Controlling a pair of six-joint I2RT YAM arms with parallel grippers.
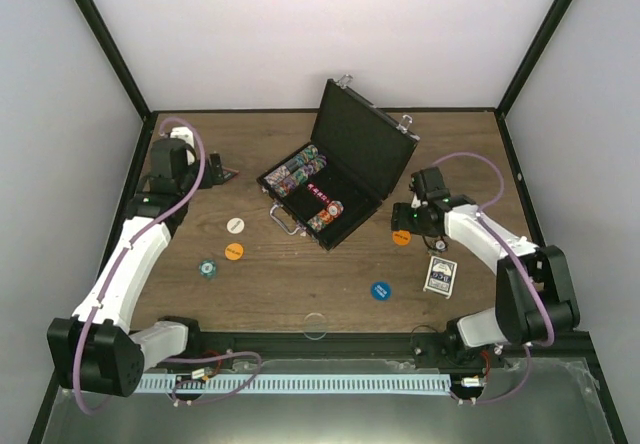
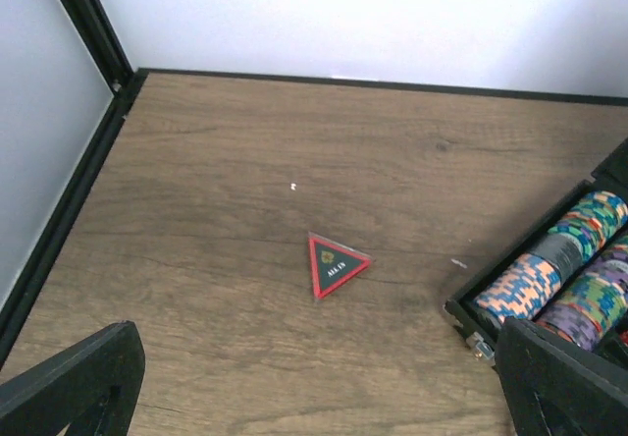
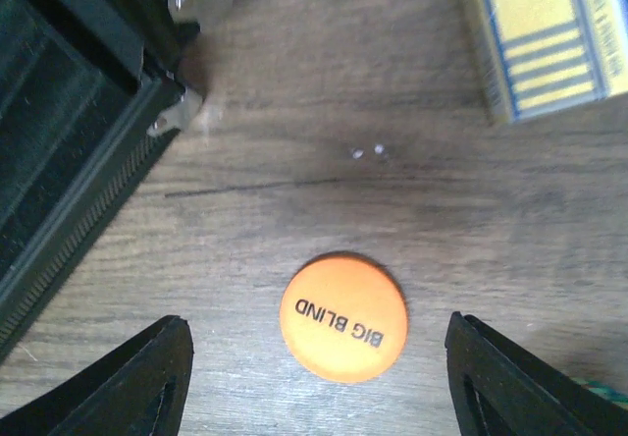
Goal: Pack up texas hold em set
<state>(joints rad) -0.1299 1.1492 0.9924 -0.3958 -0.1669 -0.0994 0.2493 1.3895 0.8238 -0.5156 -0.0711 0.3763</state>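
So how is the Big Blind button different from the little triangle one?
The Big Blind button is round; the triangle has three corners. The button is orange; the triangle is black with a red edge. The button says BIG BLIND, the triangle ALL IN. Both lie flat on the table.

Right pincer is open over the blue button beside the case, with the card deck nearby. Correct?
Not quite: the button under the right pincer is orange, marked BIG BLIND, as the right wrist view shows. The rest holds: the pincer is open, beside the case, with the card deck nearby.
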